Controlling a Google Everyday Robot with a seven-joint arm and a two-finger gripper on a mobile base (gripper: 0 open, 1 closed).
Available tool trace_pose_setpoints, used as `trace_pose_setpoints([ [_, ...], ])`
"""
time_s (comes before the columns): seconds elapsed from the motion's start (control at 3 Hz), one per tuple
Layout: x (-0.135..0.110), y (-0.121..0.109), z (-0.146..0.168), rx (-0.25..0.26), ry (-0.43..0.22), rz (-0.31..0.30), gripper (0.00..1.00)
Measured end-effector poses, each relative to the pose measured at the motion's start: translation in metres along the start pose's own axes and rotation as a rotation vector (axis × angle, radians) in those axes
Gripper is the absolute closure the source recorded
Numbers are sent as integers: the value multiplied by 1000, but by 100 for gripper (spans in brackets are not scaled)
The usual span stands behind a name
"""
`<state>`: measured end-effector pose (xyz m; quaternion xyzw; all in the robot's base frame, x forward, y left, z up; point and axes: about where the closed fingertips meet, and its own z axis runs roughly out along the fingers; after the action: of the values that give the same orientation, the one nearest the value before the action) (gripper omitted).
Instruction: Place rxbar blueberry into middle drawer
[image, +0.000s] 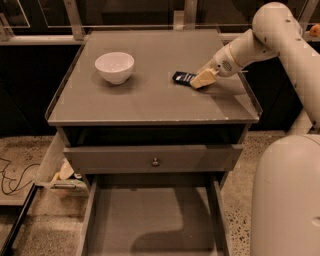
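Observation:
The rxbar blueberry (181, 77), a small dark navy bar, lies flat on the gray cabinet top (150, 100), right of centre. My gripper (202, 79) is down at the bar's right end, touching or just over it, with the arm reaching in from the upper right. The middle drawer (155, 220) is pulled out wide below the cabinet, its bare gray floor showing and nothing in it.
A white bowl (114, 67) stands on the cabinet top at the left. A gray drawer front with a small round knob (155, 161) sits slightly out above the open drawer. The robot's white body (287, 200) fills the lower right. Cables and clutter (60, 172) lie on the floor at the left.

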<state>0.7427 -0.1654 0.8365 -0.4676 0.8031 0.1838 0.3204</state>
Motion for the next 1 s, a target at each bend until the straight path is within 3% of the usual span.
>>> trace_pose_setpoints([
  [0.67, -14, 34, -23, -27, -32, -45, 100],
  [1.0, -8, 56, -55, 8, -52, -72, 100],
])
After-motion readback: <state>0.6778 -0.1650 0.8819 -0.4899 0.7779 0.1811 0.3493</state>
